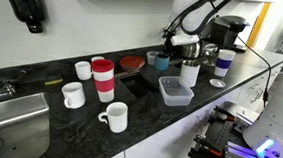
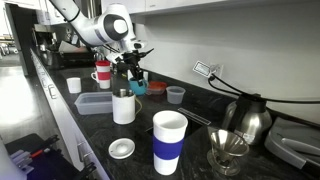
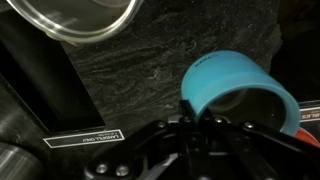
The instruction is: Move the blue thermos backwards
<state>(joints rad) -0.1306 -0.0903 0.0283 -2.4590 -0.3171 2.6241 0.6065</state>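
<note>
I am straddling the short teal-blue cylindrical thermos (image 3: 235, 88) with the gripper (image 2: 134, 78) fingers; I cannot tell whether they are clamping; backward move not yet done.

From high by the sink (image 1: 8, 118), an exterior view looks along the table (image 1: 149, 115) toward the arm (image 1: 201, 13); an exterior view low beside a white tumbler (image 2: 169, 140) faces back, sharing the table's middle, while the wrist view looks closely at the blue thermos (image 3: 235, 85).
</note>
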